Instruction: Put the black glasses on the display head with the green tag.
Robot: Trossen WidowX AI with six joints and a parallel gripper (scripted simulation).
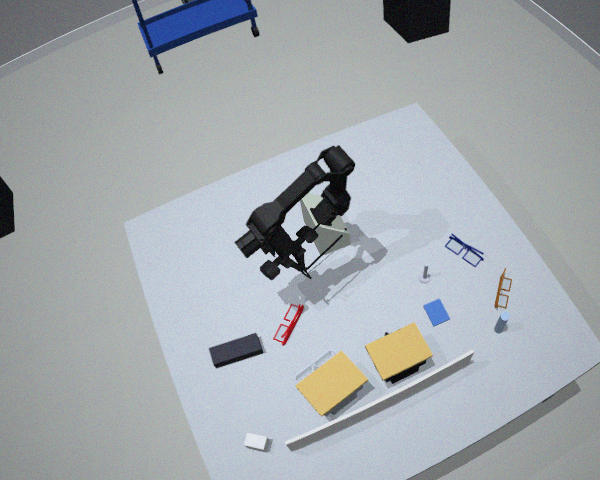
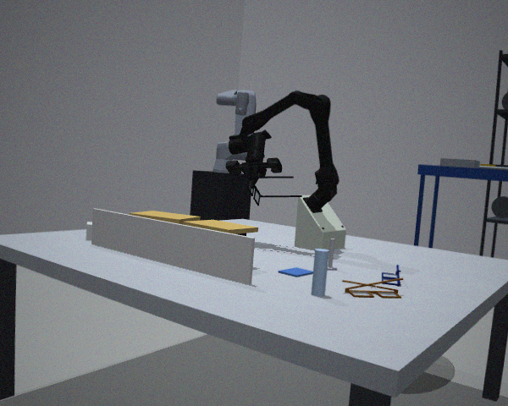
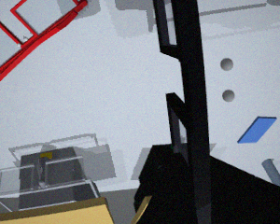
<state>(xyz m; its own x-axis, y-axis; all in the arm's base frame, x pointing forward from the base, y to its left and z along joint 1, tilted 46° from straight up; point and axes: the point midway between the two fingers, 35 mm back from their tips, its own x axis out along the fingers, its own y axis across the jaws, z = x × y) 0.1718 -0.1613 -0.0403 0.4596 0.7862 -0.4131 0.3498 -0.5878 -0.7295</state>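
My gripper (image 1: 304, 266) (image 2: 252, 183) is shut on the black glasses (image 1: 325, 252) (image 2: 280, 195) (image 3: 170, 51) and holds them well above the table in front of the arm's base. Their temples are open and point back towards the base. The black head (image 1: 403, 372) (image 3: 159, 175) is mostly hidden under the right yellow roof (image 1: 398, 351) (image 3: 142, 212); only a speck of green shows there in the wrist view. The grey head (image 3: 61, 189) (image 1: 331, 383) with a yellow tag (image 3: 46, 155) stands under the left yellow roof (image 3: 56, 213), with pale glasses at its front.
Red glasses (image 1: 290, 326) (image 3: 51, 34) and a dark case (image 1: 235, 350) lie left of the heads. A white wall (image 1: 383, 400) (image 2: 171, 246) stands behind the heads. A small stand (image 1: 425, 273) (image 2: 332, 253), blue pad (image 1: 436, 312) (image 2: 295, 271) and blue-grey cylinder (image 1: 501, 322) (image 2: 319, 272) are right.
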